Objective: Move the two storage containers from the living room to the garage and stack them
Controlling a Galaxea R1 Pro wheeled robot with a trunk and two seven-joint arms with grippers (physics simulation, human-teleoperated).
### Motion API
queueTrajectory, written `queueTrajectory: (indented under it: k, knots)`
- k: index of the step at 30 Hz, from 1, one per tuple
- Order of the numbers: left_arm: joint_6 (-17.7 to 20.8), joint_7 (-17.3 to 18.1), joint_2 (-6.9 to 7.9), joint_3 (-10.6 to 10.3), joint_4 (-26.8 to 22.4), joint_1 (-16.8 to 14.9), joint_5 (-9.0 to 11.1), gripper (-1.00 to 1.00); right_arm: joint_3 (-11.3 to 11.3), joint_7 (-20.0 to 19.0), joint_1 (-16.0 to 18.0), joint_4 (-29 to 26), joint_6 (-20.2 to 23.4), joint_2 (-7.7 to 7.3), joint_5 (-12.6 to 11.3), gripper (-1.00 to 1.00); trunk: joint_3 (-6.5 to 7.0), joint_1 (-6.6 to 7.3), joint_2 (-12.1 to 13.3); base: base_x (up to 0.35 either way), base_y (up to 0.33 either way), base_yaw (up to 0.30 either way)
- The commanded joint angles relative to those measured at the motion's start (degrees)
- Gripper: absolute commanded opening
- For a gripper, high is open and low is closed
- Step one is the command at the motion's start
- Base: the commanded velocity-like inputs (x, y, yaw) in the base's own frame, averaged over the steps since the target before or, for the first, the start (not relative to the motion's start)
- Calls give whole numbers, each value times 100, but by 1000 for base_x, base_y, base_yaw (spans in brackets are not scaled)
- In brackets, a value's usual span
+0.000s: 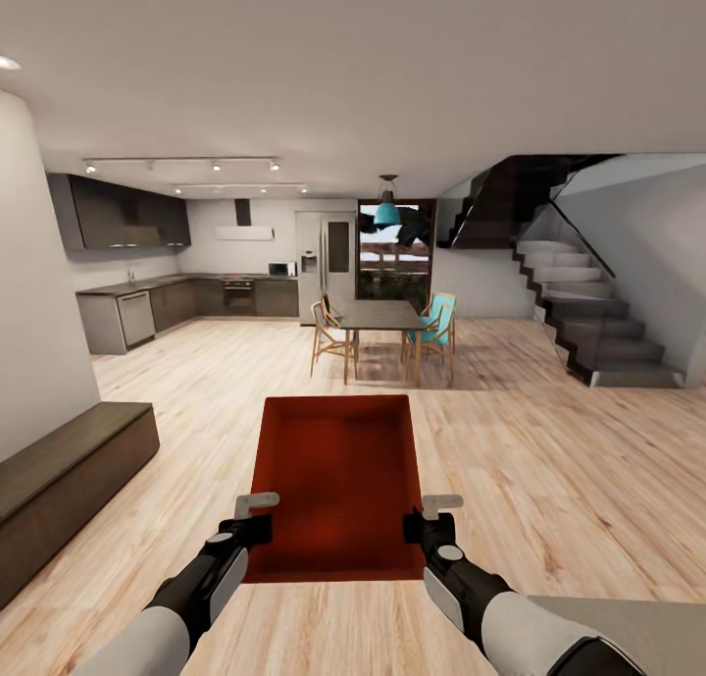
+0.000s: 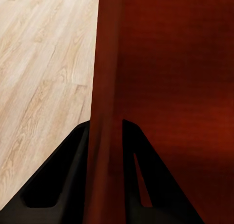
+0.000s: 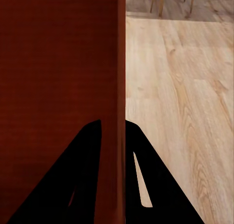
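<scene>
An orange-red storage container (image 1: 338,480) is held out in front of the robot at 12 o'clock, low in the head view, open top up, above the light wood plank floor (image 1: 549,480) of the living room. The left gripper (image 1: 257,515) clamps the container's left wall near its closer corner; in the left wrist view the thin wall (image 2: 105,112) runs between the two dark fingers (image 2: 58,185), which press on it from both sides. The right gripper (image 1: 431,515) grips the right wall in the same way, and in the right wrist view that wall (image 3: 117,87) sits pinched between the black fingers (image 3: 83,180).

A long low dark bench (image 1: 69,470) lies at 9 o'clock along the white wall. Farther off at 12 o'clock stands a dining table (image 1: 380,315) with wooden chairs, one with a turquoise seat (image 1: 436,318), beneath a teal pendant lamp (image 1: 387,213). The dark kitchen cabinets (image 1: 157,303) are at 11 o'clock, and a staircase (image 1: 588,313) rises at 2 o'clock.
</scene>
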State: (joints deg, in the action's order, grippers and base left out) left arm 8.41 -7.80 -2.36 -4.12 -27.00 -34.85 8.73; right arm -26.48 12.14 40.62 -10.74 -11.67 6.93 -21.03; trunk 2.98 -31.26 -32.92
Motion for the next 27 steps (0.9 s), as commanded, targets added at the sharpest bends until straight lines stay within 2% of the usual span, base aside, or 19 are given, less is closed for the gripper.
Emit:
queueTrajectory:
  k: [1,15,27]
  knots:
    - [29,-72,11,-10,-25,-4,25,-100,-83,17,2,41,-38,-6,-88,-100,-1,-2,-3,0,0,0]
    - [38,-80,34,-96,-25,-4,77,-100,34,-1,-2,107,-100,-6,-22,-100,-1,-2,-3,19,0,0]
    - [37,-81,42,-107,-25,-4,95,-100,129,-1,-2,108,-99,6,82,-100,-1,-2,-3,285,0,0]
